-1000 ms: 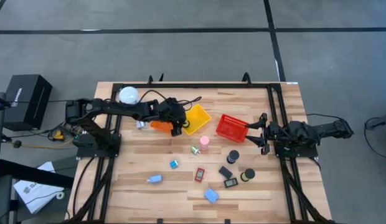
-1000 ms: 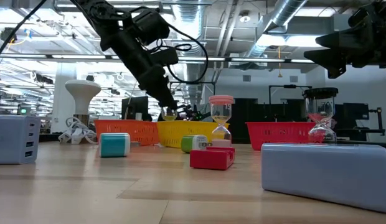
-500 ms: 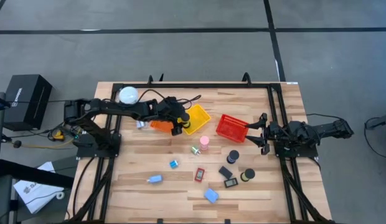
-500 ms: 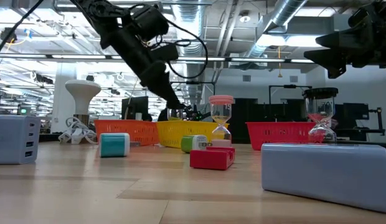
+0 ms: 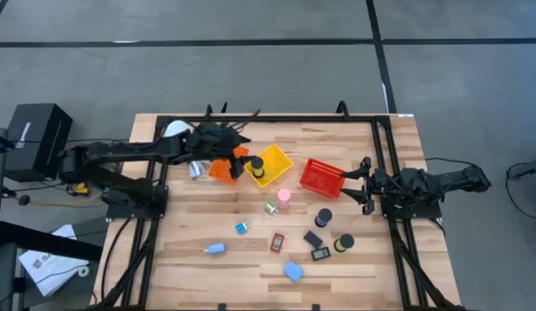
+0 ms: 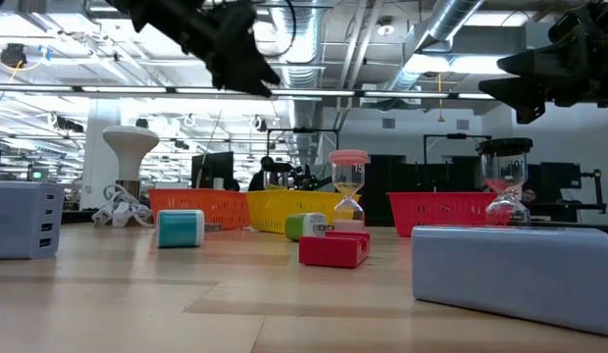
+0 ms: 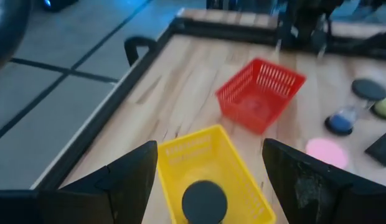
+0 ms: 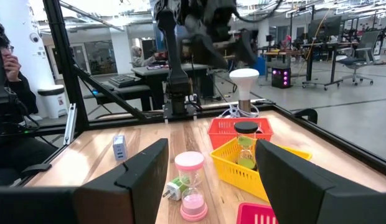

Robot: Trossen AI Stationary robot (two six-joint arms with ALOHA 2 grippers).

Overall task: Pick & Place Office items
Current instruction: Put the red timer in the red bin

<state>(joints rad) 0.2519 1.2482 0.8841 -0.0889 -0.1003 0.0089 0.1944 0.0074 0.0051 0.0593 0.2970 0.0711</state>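
You are seeing one black-topped timer (image 5: 257,164) sitting in the yellow basket (image 5: 277,161); left gripper (image 5: 237,164) jaws wide, empty, and roughly ten items waiting on the table (image 5: 372,259).

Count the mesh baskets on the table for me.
3, side by side near the table's far edge: the orange basket under the left arm, the yellow basket next to it holding a black-topped item, and the red basket toward the right arm. None appears hidden.

Table (image 5: 354,268) was pale, smooth plank wood; the yellow basket (image 7: 233,163) and red basket (image 7: 268,84) looked like matte plastic mesh.
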